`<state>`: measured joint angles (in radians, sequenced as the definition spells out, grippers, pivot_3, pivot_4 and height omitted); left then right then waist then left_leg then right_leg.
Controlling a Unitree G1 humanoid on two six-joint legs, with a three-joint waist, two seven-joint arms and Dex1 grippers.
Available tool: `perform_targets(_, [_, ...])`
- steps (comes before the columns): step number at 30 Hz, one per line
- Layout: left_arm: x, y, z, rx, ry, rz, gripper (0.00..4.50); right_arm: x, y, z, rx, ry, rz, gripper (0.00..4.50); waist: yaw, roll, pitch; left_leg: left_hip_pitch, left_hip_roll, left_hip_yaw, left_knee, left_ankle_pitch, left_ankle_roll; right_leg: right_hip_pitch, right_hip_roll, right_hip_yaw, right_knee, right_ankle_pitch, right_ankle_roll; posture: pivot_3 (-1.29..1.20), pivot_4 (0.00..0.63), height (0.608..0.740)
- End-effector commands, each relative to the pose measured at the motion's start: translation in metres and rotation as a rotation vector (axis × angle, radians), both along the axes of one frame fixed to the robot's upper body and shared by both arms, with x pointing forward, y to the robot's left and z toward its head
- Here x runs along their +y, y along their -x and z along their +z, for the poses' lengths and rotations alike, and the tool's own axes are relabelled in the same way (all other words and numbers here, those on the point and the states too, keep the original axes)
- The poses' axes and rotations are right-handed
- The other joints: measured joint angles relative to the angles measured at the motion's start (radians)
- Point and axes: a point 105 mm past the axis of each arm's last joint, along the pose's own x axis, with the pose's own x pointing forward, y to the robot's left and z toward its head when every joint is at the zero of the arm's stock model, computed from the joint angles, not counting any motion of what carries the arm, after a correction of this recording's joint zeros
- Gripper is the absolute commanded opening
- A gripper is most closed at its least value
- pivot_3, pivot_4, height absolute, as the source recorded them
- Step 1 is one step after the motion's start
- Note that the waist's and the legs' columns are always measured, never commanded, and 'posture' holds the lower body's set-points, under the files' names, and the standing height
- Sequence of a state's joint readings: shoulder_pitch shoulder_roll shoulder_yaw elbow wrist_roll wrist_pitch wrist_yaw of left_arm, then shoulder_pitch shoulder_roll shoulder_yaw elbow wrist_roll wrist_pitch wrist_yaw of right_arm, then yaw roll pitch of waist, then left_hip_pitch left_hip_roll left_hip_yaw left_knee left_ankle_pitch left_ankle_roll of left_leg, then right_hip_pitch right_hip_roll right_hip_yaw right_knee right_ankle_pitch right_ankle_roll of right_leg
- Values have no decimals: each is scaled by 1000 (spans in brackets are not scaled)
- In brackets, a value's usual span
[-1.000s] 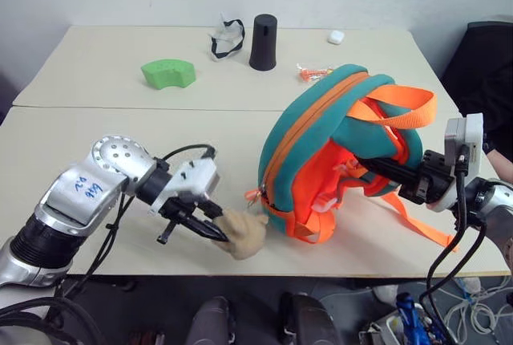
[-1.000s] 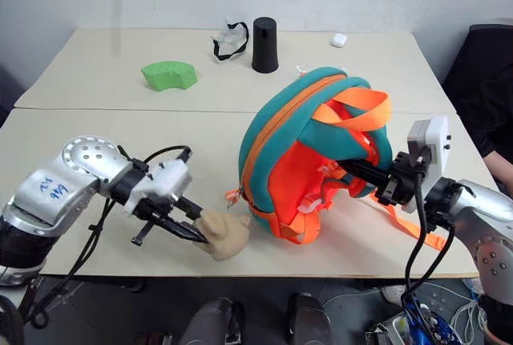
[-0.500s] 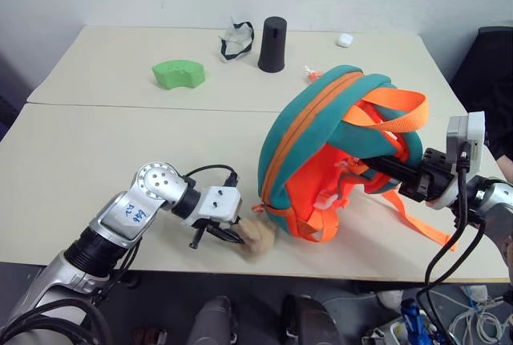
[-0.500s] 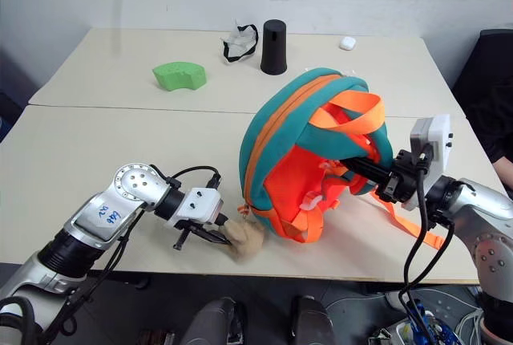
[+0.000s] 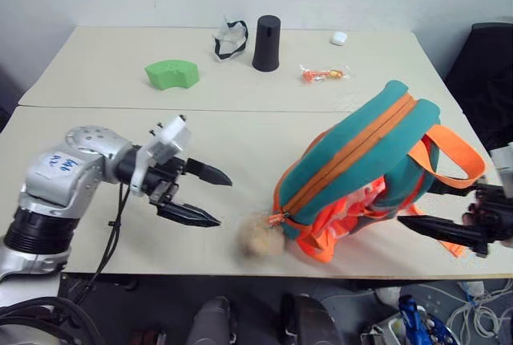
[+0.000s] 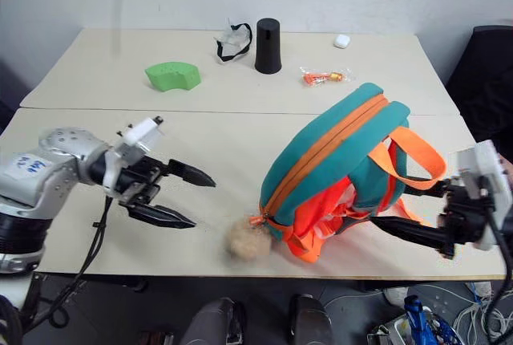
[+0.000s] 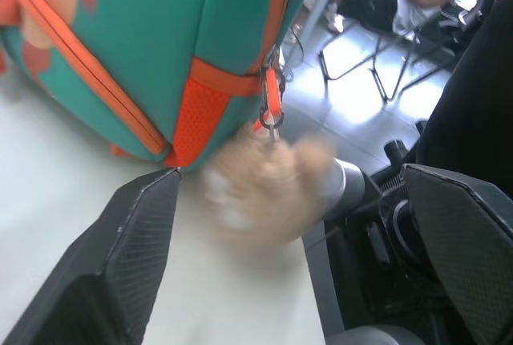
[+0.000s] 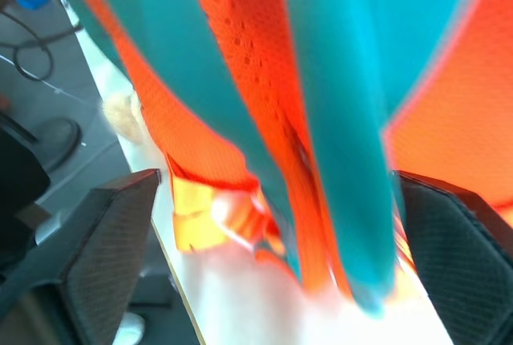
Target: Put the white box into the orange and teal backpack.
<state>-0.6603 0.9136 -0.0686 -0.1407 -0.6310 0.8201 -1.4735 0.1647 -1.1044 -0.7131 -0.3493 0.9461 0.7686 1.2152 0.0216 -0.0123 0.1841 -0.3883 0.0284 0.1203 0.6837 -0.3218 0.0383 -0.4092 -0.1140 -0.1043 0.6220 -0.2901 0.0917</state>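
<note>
The orange and teal backpack [image 5: 361, 160] lies tipped over on the near right of the table, zipper side up. Its tan plush toy [image 5: 258, 238] rests at the front edge. The white box is at the back right of the table. My left gripper [image 5: 215, 197] hovers open left of the toy, holding nothing. In the left wrist view the toy [image 7: 264, 192] and the backpack's corner [image 7: 160, 40] lie beyond the spread fingers [image 7: 120, 281]. My right gripper [image 6: 389, 204] stands open at the backpack's right side, its jaws spread around the orange straps [image 6: 413, 160] without closing on them.
At the back of the table stand a green curved block [image 5: 171, 74], a black cup [image 5: 265, 42], a clear pouch with a black strap [image 5: 227, 40], an orange packet [image 5: 322, 75] and a tiny white case [image 5: 338, 38]. A black chair [image 5: 490, 56] stands at the right.
Both grippers have opened. The left one let go of the plush toy and drew back to the left. The right one released the strap and pulled away; the backpack dropped flatter onto the table.
</note>
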Motion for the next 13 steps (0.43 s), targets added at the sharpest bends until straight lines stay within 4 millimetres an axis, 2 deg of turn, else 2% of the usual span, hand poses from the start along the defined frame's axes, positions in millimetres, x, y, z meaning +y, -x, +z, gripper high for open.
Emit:
perform_targets(1, [17, 5, 14, -25, -9, 32, 4500, -24, 7, 20, -44, 71, -43, 4468, 0, 0, 0, 0, 0, 0, 0, 0, 0, 0, 0, 0, 0, 0, 0, 0, 150, 740])
perform_targets(4, [32, 11, 23, -34, -31, 67, 4500, -40, 21, 35, -5, 78, -45, 4468, 0, 0, 0, 0, 1, 0, 0, -1, -1, -1, 0, 0, -1, 0, -1, 0, 150, 740])
perform_targets(8, [51, 11, 52, -115, 16, 155, 4500, -48, 36, 65, -32, 67, -38, 4468, -1, 0, 1, -1, 1, 0, 0, -1, -1, -1, -1, 0, -1, -1, -1, 0, 150, 740])
perform_targets(11, [51, 10, 67, -145, 82, 183, 4500, -49, 37, 70, -51, 38, -48, 4468, -1, 0, 1, 0, 2, -1, 0, -2, -3, -1, -2, 0, -1, -1, -2, 0, 150, 740])
perform_targets(13, [48, 5, 64, -155, 104, 214, 4500, -48, 34, 67, -60, 38, -66, 4468, -1, 0, 1, 0, 2, -1, 0, -2, -3, -1, -3, 1, -1, -1, -2, 0, 150, 740])
